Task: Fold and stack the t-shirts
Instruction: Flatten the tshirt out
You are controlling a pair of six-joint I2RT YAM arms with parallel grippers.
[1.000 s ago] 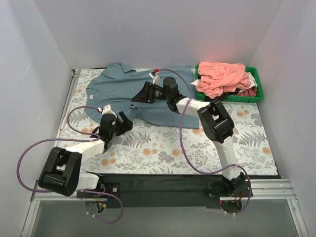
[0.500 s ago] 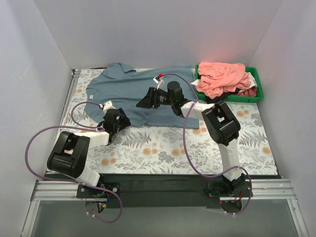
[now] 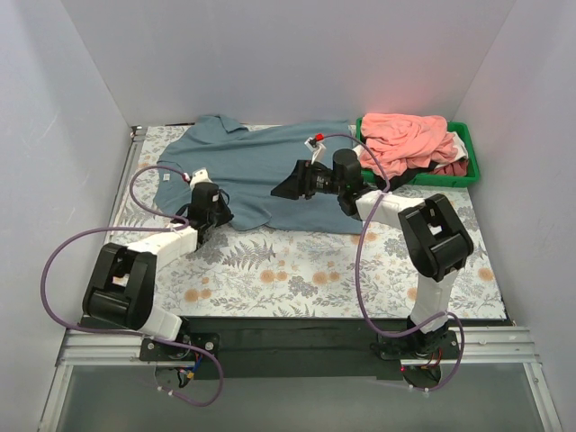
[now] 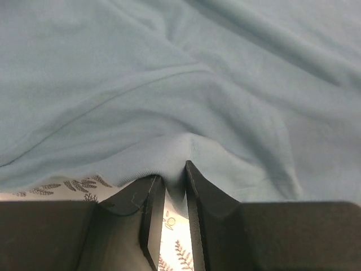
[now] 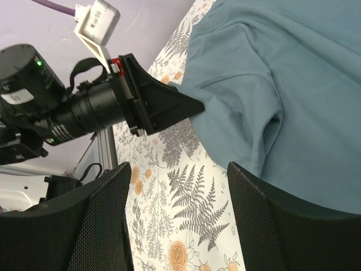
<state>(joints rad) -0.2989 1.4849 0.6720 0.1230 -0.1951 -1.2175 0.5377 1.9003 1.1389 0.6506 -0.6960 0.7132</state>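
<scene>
A large dusty grey-blue t-shirt (image 3: 261, 166) with a collar lies spread across the back of the table. My left gripper (image 3: 219, 216) sits at its near left hem. In the left wrist view the fingers (image 4: 172, 169) are shut on a raised fold of that hem (image 4: 180, 152). My right gripper (image 3: 279, 190) hovers open over the shirt's near edge, pointing left. Through the right wrist camera its wide-set fingers (image 5: 177, 169) frame only floral cover, with the shirt (image 5: 282, 84) beyond and the left gripper (image 5: 189, 106) pinching the cloth edge.
A green bin (image 3: 450, 181) at the back right holds a heap of salmon-pink t-shirts (image 3: 405, 139) over white and dark red pieces (image 3: 454, 166). The grey floral table cover (image 3: 297, 270) lies under everything. White walls close in the left, back and right sides.
The left gripper has moved forward to the shirt's hem and closed on it. The right gripper has drawn back to the right, still open.
</scene>
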